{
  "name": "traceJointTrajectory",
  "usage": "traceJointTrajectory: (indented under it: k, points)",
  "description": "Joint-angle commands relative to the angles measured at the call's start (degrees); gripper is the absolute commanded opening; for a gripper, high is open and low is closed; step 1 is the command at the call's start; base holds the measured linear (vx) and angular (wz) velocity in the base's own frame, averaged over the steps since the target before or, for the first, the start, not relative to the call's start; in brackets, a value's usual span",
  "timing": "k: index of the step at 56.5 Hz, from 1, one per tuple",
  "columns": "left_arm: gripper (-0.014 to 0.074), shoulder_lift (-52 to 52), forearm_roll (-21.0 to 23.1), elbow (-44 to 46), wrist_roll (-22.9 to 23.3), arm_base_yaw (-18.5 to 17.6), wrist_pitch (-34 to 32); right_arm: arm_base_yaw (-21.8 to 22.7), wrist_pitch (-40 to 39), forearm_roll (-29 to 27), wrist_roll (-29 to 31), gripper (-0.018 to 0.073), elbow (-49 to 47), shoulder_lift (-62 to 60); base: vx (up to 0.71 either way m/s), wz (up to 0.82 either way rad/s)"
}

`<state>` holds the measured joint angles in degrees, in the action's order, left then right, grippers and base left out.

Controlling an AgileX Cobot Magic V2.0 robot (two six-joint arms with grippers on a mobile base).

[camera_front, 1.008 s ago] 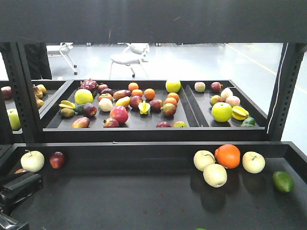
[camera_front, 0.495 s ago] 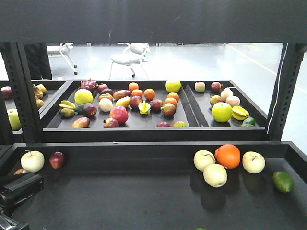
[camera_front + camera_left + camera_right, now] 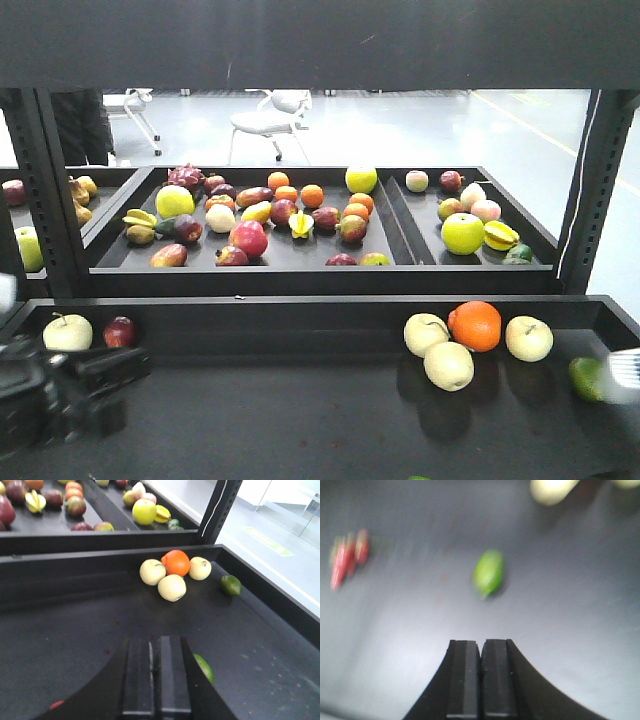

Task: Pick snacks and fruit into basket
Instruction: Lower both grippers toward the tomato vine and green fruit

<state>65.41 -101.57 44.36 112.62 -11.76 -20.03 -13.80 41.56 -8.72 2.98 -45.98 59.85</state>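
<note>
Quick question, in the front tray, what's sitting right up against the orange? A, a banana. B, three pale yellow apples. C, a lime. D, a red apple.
B: the orange sits in a tight cluster with three pale yellow apples, while the lime lies apart near the right edge of the front tray.

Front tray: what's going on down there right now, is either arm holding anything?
Nothing is picked yet. Both arms are over the front tray. The left gripper is shut and empty, pointing toward three pale apples and an orange, with a small green fruit just beside it. The right gripper is also shut and empty, with a green oval fruit lying ahead of it. No basket shows in any view.
</note>
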Motion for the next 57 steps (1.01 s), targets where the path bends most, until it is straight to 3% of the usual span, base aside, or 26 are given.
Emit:
traceJointTrajectory:
  k: [1, 14, 27, 31, 34, 44, 51, 57]
  points:
    - [0.0003, 3.3, -1.3, 3.6, 0.7, -0.2, 0.6, 0.3, -2.9, -2.9, 4.1, -0.0009, -6.0, 6.0, 0.0, 0.0]
    - [0.0003, 10.1, -1.3, 3.5, -5.3, -0.2, 2.7, 0.3, -3.1, 0.8, 1.1, -0.0009, -16.0, 22.9, 0.0, 0.0]
    - [0.0003, 13.7, -1.3, 3.5, -5.8, -0.2, 8.1, 0.3, -1.1, 3.7, -1.4, -0.0009, -22.3, 33.2, 0.0, 0.0]
    - [0.0003, 13.8, -1.3, 3.5, -8.0, -0.2, 8.9, 0.3, -1.1, 3.7, -1.4, -0.0009, -22.7, 34.3, 0.0, 0.0]
    - [0.0003, 13.8, -1.3, 3.5, -12.2, -0.2, 11.3, 0.3, -1.5, 3.7, -1.4, -0.0009, -22.7, 34.4, 0.0, 0.0]
    - [0.0003, 14.2, 1.0, 3.5, -37.1, -0.2, 31.0, 0.3, -2.0, 3.7, -0.9, -0.0009, -22.7, 34.4, 0.0, 0.0]
    - [0.0003, 15.4, 11.4, 3.5, -46.6, -0.2, 44.5, 0.3, -1.9, 3.8, -1.0, -0.0009, -22.7, 34.4, 0.0, 0.0]
    - [0.0003, 17.8, 23.9, 3.5, -55.0, -0.1, 42.1, 0.3, -2.3, 3.8, -1.0, -0.0009, -22.7, 34.4, 0.0, 0.0]
